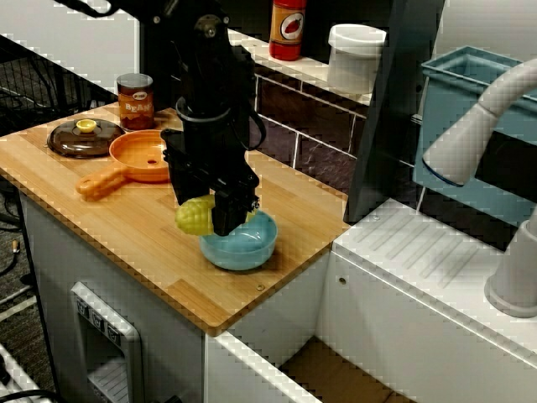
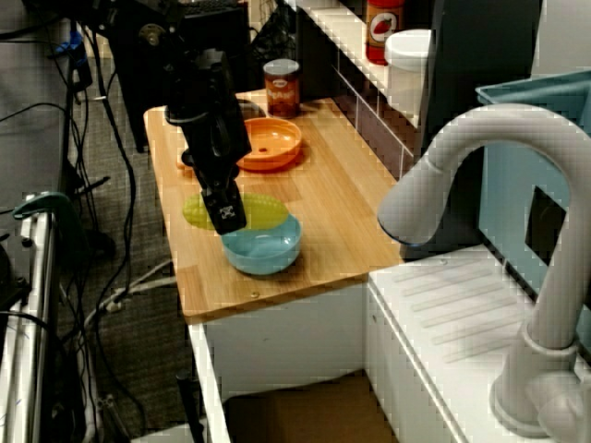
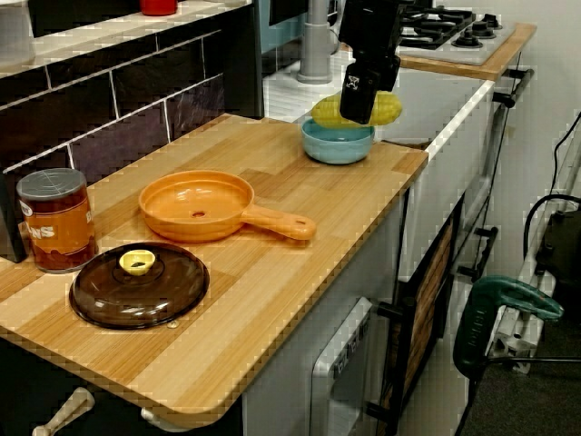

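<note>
Light wooden counter (image 1: pixel 126 243) carries everything. Black robot fingers (image 1: pixel 226 206) hang over the light blue round bowl (image 1: pixel 243 248), clamped on a yellow corn cob (image 1: pixel 193 217). Orange plastic frying pan (image 1: pixel 147 155) sits near the bowl. Brown glass lid (image 1: pixel 84 138) with yellow knob lies beyond the pan, well apart from the bowl. Brown tin can (image 1: pixel 135 99) stands equally far off. Cob lies crosswise just above the bowl's rim, pan side; contact unclear.
</note>
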You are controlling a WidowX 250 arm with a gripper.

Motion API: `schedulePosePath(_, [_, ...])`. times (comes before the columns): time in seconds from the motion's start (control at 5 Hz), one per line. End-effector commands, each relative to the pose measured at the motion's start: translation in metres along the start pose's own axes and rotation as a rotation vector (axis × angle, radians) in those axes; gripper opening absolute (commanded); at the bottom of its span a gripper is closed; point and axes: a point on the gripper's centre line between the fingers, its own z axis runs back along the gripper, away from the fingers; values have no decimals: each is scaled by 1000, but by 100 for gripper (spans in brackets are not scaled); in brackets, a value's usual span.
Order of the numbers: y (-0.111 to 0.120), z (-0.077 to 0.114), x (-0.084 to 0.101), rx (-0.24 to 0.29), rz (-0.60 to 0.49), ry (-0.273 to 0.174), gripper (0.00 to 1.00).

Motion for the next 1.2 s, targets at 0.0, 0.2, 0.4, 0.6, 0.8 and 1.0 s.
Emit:
schedulePosePath(0.0, [7, 3, 13, -7, 24, -6, 0])
schedulePosePath(0.2, [9, 0, 17, -3, 38, 4, 0])
schedulePosePath(0.4, [9, -6, 18, 13, 44, 16, 100])
schedulePosePath(0.6, [10, -7, 19, 15, 45, 20, 100])
schedulePosePath(0.8, [12, -4, 20, 9, 54, 23, 100])
schedulePosePath(1.0, [14, -3, 21, 7, 63, 26, 100])
